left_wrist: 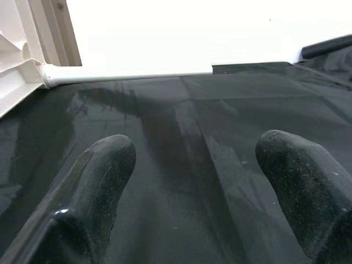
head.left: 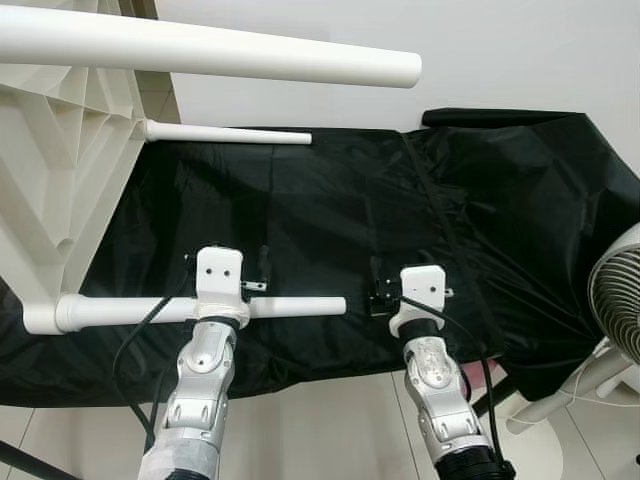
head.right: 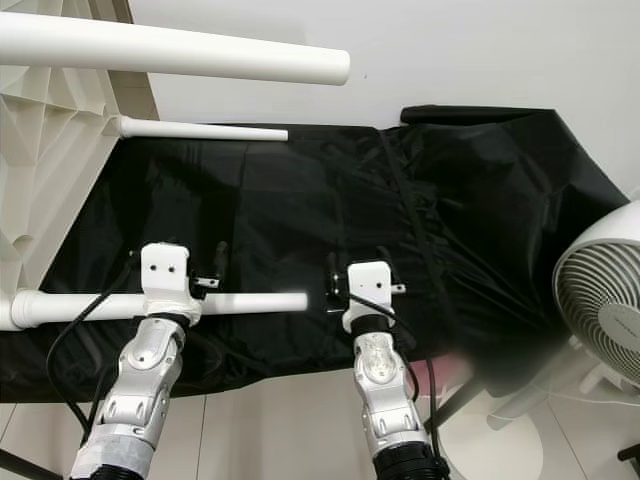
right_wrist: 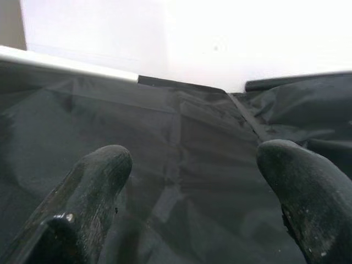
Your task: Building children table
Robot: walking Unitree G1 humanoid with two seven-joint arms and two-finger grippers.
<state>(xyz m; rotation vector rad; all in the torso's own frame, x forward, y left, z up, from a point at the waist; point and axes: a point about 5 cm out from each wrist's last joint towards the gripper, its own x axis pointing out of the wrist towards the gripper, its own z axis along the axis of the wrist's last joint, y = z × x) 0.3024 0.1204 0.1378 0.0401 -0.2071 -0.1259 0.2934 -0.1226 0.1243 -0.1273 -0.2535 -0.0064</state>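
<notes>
The white plastic children's table (head.left: pixel 60 170) lies on its side at the left, ribbed underside showing. Three round white legs stick out of it to the right: a high one (head.left: pixel 200 50), a far one (head.left: pixel 225 133) on the black sheet (head.left: pixel 400 200), and a near one (head.left: pixel 300 306). My left gripper (left_wrist: pixel 192 181) is open over the sheet with nothing between its fingers; its wrist crosses above the near leg. My right gripper (right_wrist: pixel 192 187) is open too, over bare sheet just right of that leg's free end. The far leg (left_wrist: pixel 126 74) lies ahead of the left fingers.
The black sheet covers a low bed-like surface against a white wall. A white standing fan (head.left: pixel 620 305) is at the right edge, its base on the tiled floor (head.left: pixel 340 420). A door frame (left_wrist: pixel 55 30) stands behind the table.
</notes>
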